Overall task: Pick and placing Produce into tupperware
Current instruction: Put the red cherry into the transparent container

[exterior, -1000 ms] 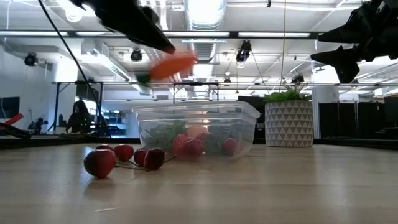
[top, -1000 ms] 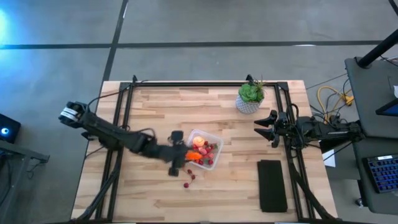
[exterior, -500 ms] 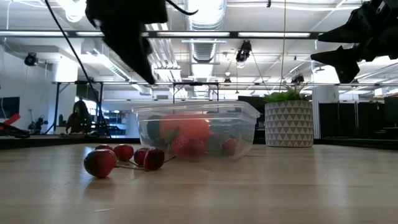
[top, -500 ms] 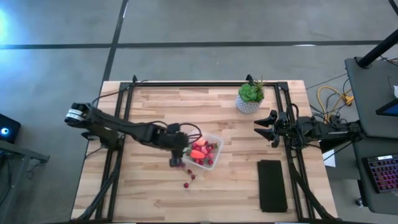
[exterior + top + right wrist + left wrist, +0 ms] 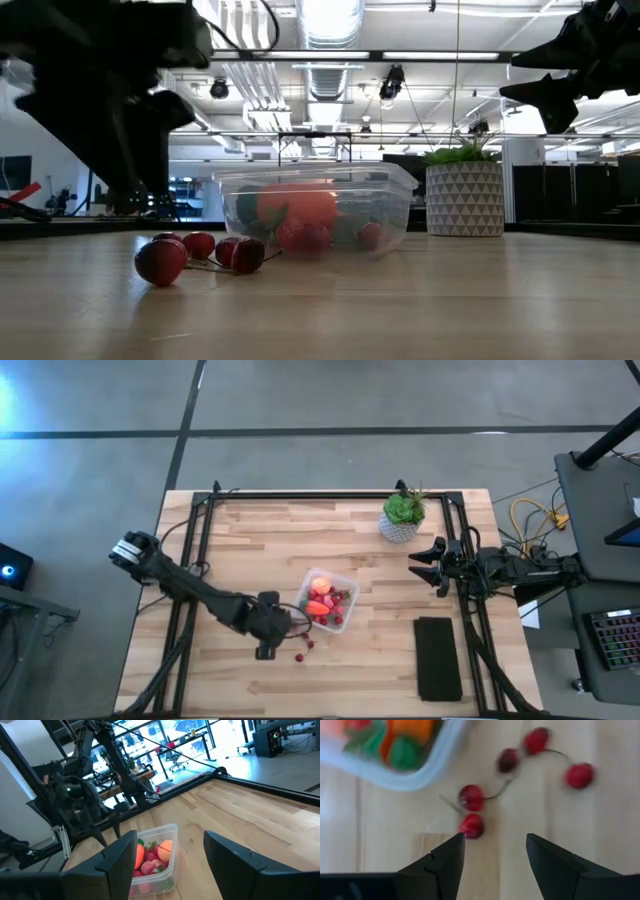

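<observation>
The left gripper (image 5: 492, 851) has backed off the tupperware (image 5: 344, 586), its carrot (image 5: 317, 608) now inside, and hangs open and empty over loose cherries (image 5: 471, 797); it should drop straight onto one.

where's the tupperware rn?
High view: the tupperware sits near the table's middle, just right of the left gripper, with loose red produce on the wood beside it.
</observation>
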Controlling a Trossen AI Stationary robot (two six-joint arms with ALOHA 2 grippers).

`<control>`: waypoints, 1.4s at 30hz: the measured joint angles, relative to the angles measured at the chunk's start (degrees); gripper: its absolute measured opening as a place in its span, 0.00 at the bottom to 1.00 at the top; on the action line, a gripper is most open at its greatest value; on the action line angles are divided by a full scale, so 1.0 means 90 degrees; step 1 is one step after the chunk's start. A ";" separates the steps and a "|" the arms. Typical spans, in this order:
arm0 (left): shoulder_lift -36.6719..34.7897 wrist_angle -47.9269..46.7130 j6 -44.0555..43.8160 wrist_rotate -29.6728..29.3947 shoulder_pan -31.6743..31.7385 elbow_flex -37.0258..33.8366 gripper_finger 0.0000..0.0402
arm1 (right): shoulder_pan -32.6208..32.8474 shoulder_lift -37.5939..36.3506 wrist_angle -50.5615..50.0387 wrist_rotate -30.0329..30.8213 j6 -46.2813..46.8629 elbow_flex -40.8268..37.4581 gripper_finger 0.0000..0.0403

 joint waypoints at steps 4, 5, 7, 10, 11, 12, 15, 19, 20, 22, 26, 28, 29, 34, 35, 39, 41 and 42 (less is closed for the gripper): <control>0.0210 0.0016 -0.0427 -0.0411 0.0093 -0.0021 0.49 | 0.0000 0.0000 0.0000 0.0000 -0.0002 0.0001 0.55; 0.0226 0.0022 -0.0425 -0.0474 0.0123 -0.0020 0.49 | 0.0002 0.0000 0.0001 0.0000 -0.0001 0.0000 0.55; 0.0258 0.0065 -0.0425 -0.0487 0.0188 -0.0016 0.49 | 0.0000 0.0002 0.0002 0.0000 0.0000 0.0000 0.55; 0.0274 0.0104 -0.0426 -0.0434 0.0234 -0.0112 0.49 | 0.0001 0.0002 0.0002 0.0000 -0.0001 0.0000 0.55; 0.0274 0.0225 -0.0428 -0.0389 0.0241 -0.0162 0.49 | 0.0000 0.0002 0.0002 0.0000 -0.0002 0.0000 0.55; 0.0274 0.0396 -0.0426 -0.0303 0.0247 -0.0209 0.49 | 0.0000 0.0002 0.0002 0.0000 -0.0001 0.0000 0.55; 0.0274 0.0803 -0.0422 -0.0076 0.0246 -0.0357 0.49 | 0.0000 0.0002 0.0002 0.0000 -0.0002 0.0000 0.55; 0.0336 0.1224 -0.0433 -0.0006 0.0246 -0.0569 0.49 | 0.0001 0.0002 0.0002 0.0000 -0.0002 0.0000 0.55; 0.0373 0.1220 -0.0433 -0.0007 0.0247 -0.0593 0.49 | 0.0002 0.0002 0.0002 0.0000 -0.0002 0.0000 0.55; 0.0423 0.1230 -0.0433 -0.0033 0.0249 -0.0658 0.49 | 0.0000 0.0002 0.0002 0.0000 0.0000 0.0000 0.55; 0.0599 0.1225 -0.0442 -0.0111 0.0350 -0.0686 0.49 | 0.0002 0.0001 0.0002 0.0000 0.0000 0.0000 0.55; 0.0673 0.1286 -0.0535 -0.0108 0.0409 -0.0682 0.49 | 0.0000 0.0002 0.0002 0.0000 -0.0002 0.0000 0.55; 0.0707 0.1305 -0.0601 -0.0092 0.0431 -0.0674 0.49 | 0.0000 0.0000 0.0002 0.0000 -0.0002 0.0000 0.55; 0.0769 0.1345 -0.0603 -0.0034 0.0477 -0.0669 0.46 | 0.0000 0.0000 0.0002 0.0000 0.0000 0.0000 0.55; 0.0762 0.1348 -0.0603 -0.0028 0.0481 -0.0669 0.45 | 0.0000 0.0000 0.0002 0.0000 -0.0001 0.0001 0.55; 0.0718 0.1354 -0.0603 -0.0018 0.0489 -0.0672 0.37 | 0.0000 0.0000 0.0002 0.0000 -0.0002 0.0000 0.55; 0.0704 0.1358 -0.0604 -0.0022 0.0489 -0.0675 0.33 | 0.0000 0.0000 0.0002 0.0000 0.0000 0.0000 0.55; 0.0701 0.1360 -0.0606 -0.0025 0.0491 -0.0676 0.31 | 0.0000 0.0000 0.0002 0.0000 -0.0002 0.0000 0.55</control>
